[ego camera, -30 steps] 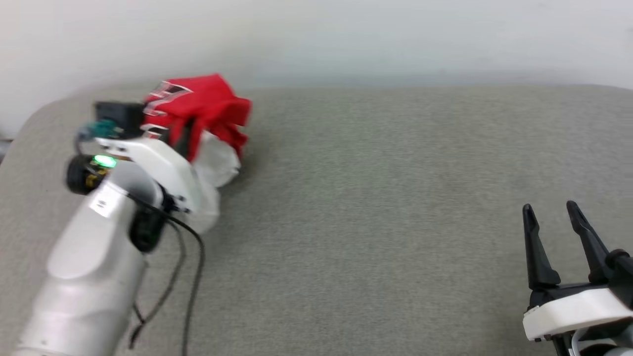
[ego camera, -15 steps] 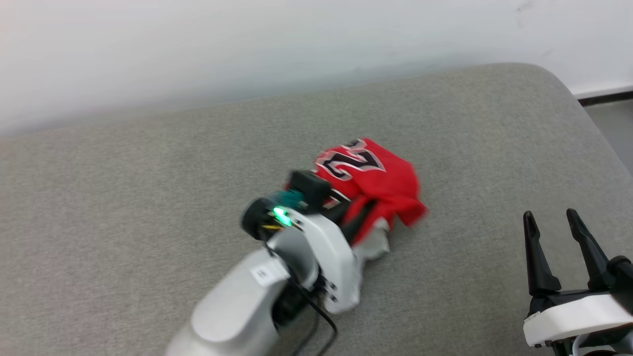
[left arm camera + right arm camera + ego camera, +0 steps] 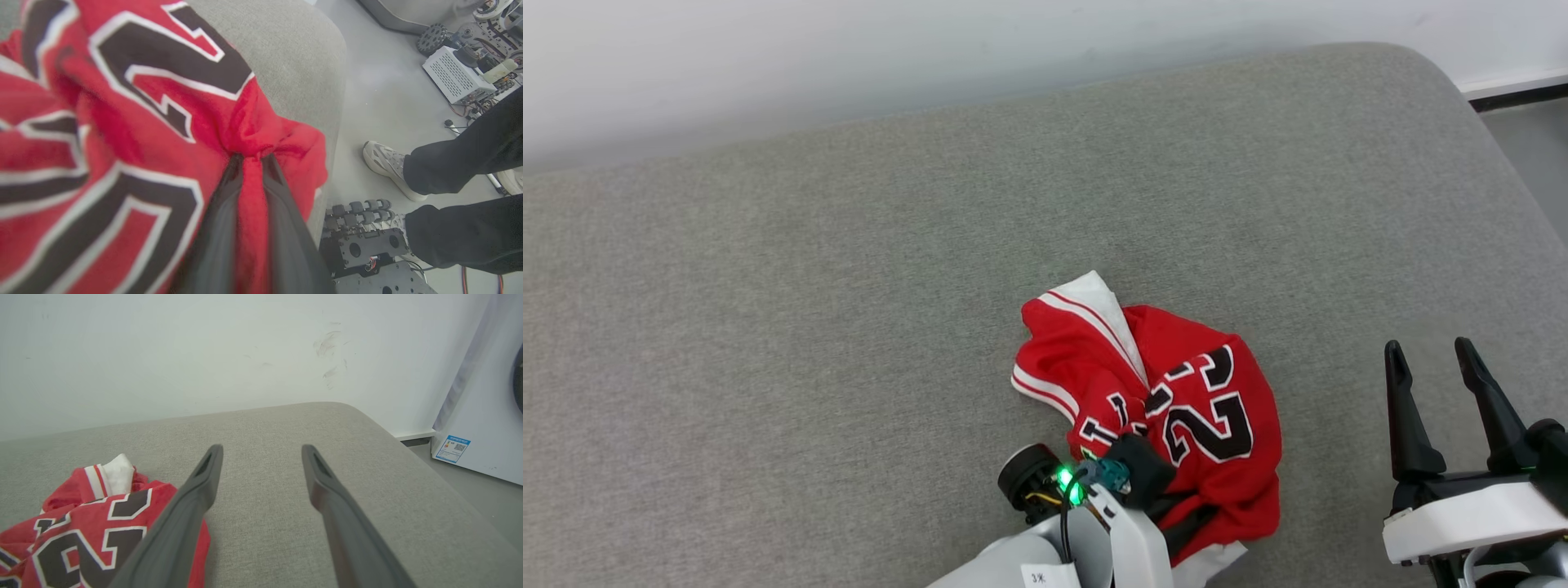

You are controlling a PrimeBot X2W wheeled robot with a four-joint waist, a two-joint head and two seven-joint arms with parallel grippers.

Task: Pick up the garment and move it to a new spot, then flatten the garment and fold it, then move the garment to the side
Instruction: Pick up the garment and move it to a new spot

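Observation:
The garment (image 3: 1176, 408) is a red jersey with black, white-outlined lettering and the number 23, lying crumpled on the grey cushion near its front right part. A white sleeve with red stripes sticks up at its far end. My left gripper (image 3: 251, 157) is shut on a bunched fold of the red cloth; in the head view its wrist covers the garment's near edge. The garment (image 3: 94, 522) also lies at the lower left of the right wrist view. My right gripper (image 3: 1425, 355) stands open to the right of the garment, with nothing between its fingers (image 3: 204, 473).
The grey cushion (image 3: 849, 327) runs wide to the left and back, up to a pale wall (image 3: 931, 57). Its right edge drops to the floor. Beside that edge stand a person's legs and a pale shoe (image 3: 388, 167), and a white appliance (image 3: 482, 416).
The head camera has swung to the right. My left gripper has carried the garment from the cushion's far left to its front right, and the cloth now lies lower and more spread out. The right gripper has moved a little.

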